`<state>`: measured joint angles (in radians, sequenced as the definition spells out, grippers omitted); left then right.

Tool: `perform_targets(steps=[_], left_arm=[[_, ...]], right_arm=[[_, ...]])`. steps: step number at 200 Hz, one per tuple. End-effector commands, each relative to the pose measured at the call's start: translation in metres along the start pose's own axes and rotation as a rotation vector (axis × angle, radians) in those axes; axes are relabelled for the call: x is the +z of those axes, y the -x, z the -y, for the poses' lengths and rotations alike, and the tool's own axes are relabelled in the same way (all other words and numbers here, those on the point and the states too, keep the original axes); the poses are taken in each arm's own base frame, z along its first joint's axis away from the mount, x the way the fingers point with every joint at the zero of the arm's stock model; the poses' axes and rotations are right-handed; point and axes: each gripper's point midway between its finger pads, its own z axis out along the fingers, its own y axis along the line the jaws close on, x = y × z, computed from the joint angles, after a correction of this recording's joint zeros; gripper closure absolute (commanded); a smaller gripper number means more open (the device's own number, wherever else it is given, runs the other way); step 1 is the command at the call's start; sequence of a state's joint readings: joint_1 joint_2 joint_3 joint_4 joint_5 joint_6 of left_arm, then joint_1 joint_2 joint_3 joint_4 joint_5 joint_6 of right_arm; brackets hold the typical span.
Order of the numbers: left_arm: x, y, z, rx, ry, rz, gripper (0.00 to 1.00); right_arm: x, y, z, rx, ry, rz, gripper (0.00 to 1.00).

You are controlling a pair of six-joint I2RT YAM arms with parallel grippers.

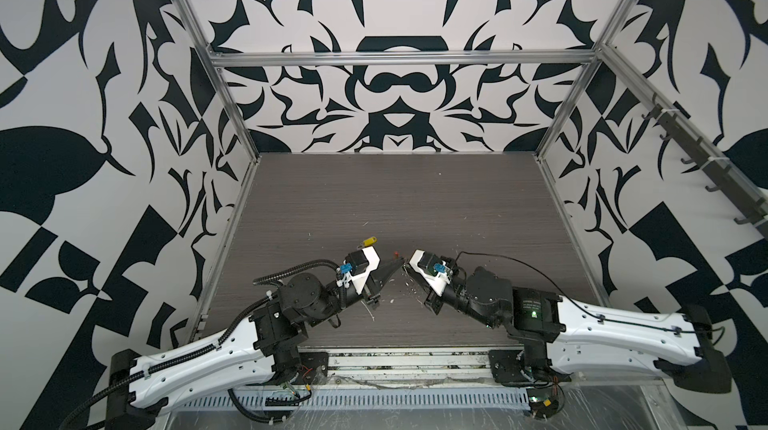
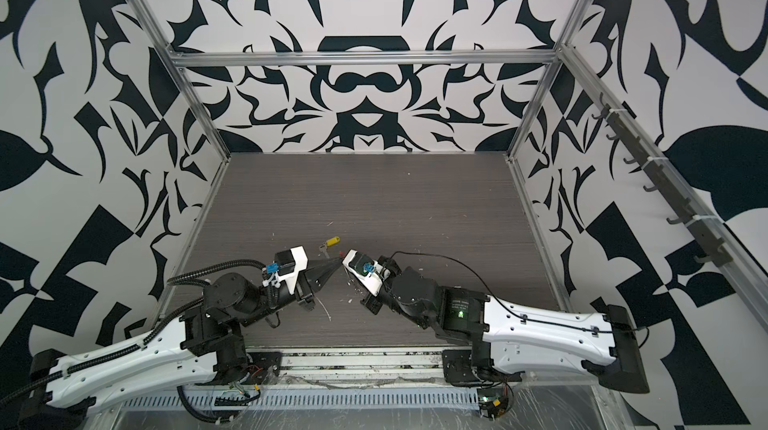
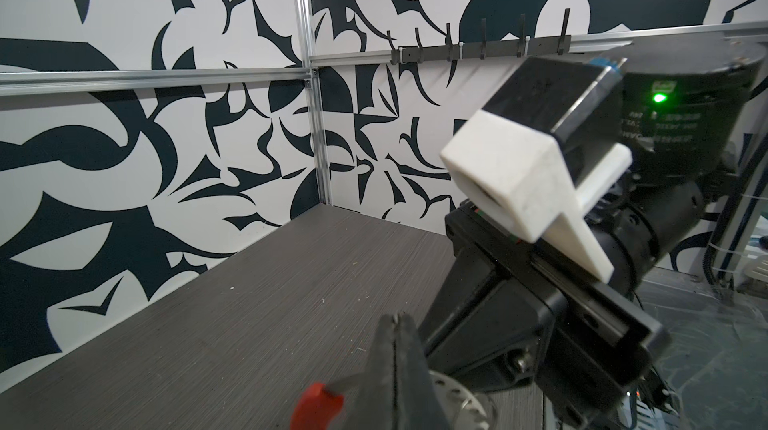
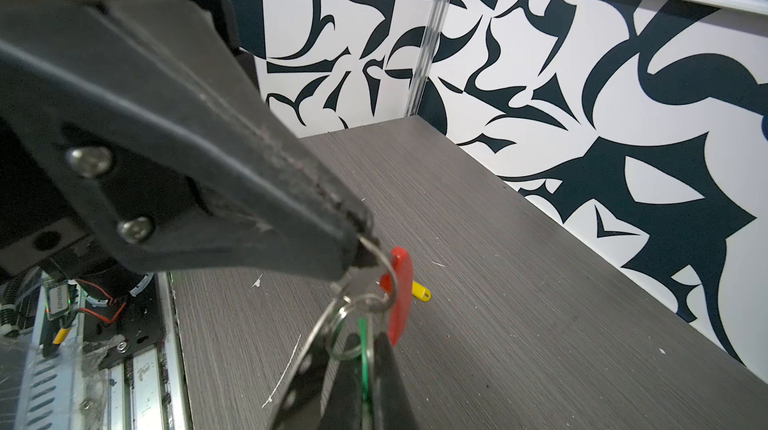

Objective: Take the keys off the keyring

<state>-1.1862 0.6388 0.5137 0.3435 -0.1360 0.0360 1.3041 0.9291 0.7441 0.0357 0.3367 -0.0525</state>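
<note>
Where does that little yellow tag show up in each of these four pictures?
Top view: yellow tag lying just left of the red sleeve.
Top view: the same, left of the sleeve.
Left wrist view: not in it.
Right wrist view: peeking out behind the sleeve.
Shared landmark: the red sleeve, in all four views.

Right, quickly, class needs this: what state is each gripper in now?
Left gripper: shut, pinching the keyring by its wire.
Right gripper: shut on the green key.
</note>
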Motion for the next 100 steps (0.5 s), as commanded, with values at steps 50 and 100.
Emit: perform_targets(steps=[50,100], left_arm=[[-0.004,0.036,0.001,0.02,0.014,0.124,1.0],[-0.004,0.037,0.003,0.028,0.012,0.122,1.0]], right_arm=[[-0.013,0.0,0.026,-0.002,-0.127,0.014,1.0],[-0.02,0.003,0.032,0.002,-0.147,0.025,1.0]])
